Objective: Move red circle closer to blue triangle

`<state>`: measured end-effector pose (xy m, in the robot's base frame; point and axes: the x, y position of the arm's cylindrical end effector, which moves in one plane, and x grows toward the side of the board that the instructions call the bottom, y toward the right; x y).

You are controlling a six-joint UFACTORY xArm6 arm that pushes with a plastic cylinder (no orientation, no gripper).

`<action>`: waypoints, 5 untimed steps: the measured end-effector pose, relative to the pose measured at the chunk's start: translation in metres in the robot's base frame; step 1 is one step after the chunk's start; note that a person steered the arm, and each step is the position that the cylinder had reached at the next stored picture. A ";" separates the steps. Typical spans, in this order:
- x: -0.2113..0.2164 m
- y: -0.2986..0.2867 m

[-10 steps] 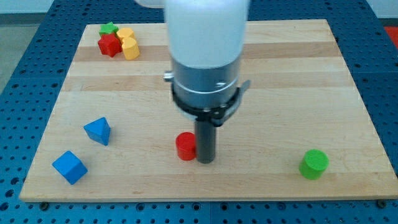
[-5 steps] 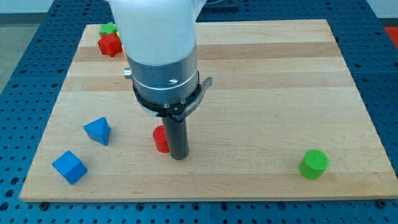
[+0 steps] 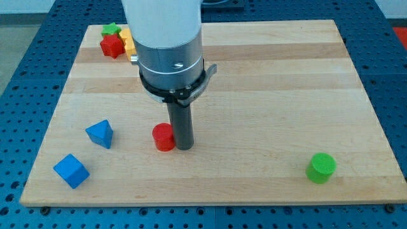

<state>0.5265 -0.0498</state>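
My tip (image 3: 183, 147) has no grip, just touches the red circle (image 3: 163, 137) at its 3 o'clock. Light, rigid, likely slides easily; push there toward the blue triangle (image 3: 100, 133) at 9 o'clock.

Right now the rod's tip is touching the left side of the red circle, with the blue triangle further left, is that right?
Not quite: my tip stands against the red circle on its right side, as the camera view shows. The blue triangle does lie further to the view's left.

Red circle (image 3: 163, 137), blue triangle (image 3: 100, 134), green cylinder (image 3: 320, 168), pale wooden board (image 3: 286, 83).
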 end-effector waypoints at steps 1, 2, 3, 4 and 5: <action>0.000 0.000; 0.000 0.001; -0.002 0.001; -0.003 0.001; -0.003 -0.006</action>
<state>0.5233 -0.0561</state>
